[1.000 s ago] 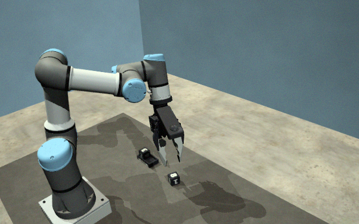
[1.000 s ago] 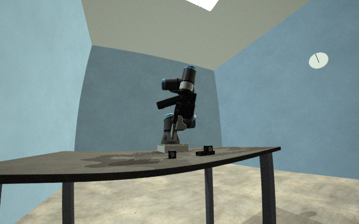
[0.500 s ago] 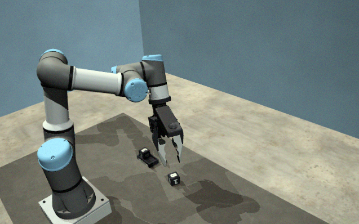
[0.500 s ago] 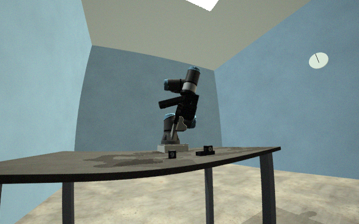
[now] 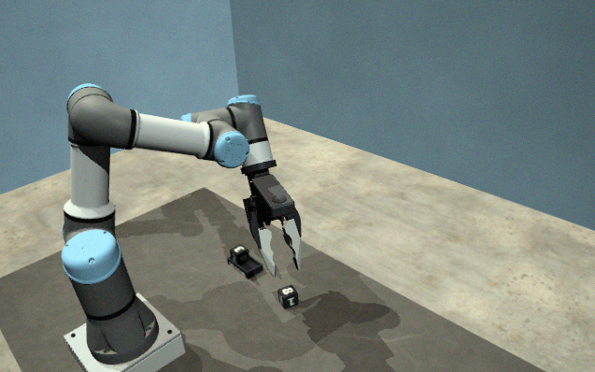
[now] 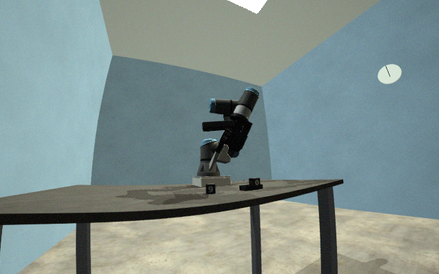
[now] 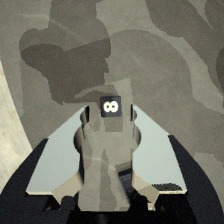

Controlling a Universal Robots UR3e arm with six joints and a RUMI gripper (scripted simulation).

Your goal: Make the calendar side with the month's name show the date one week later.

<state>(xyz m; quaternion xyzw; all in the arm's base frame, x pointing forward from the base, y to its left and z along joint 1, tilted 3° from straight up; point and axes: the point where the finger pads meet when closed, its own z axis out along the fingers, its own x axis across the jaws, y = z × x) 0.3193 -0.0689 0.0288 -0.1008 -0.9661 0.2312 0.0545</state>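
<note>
A black cube (image 5: 288, 297) (image 6: 210, 188) (image 7: 110, 113) sits flat on the table outside the tray. It has a white 8 on top, a 1 on the side towards the top camera and a 9-like digit towards the exterior camera. The other black cube (image 5: 239, 253) (image 6: 254, 182) sits in one end of the dark tray (image 5: 254, 269) (image 6: 246, 188); a 0 faces the exterior view. The tray's other end is empty. My gripper (image 5: 286, 271) (image 6: 218, 166) (image 7: 109, 106) is partly open and empty, tilted above the loose cube. The month's name is not readable.
The tray is close to the loose cube, on the robot's far side in the exterior view's right-hand direction. The table edge (image 6: 141, 214) runs along the front in the exterior view. The white robot base (image 5: 170, 343) stands at the lower left in the top view.
</note>
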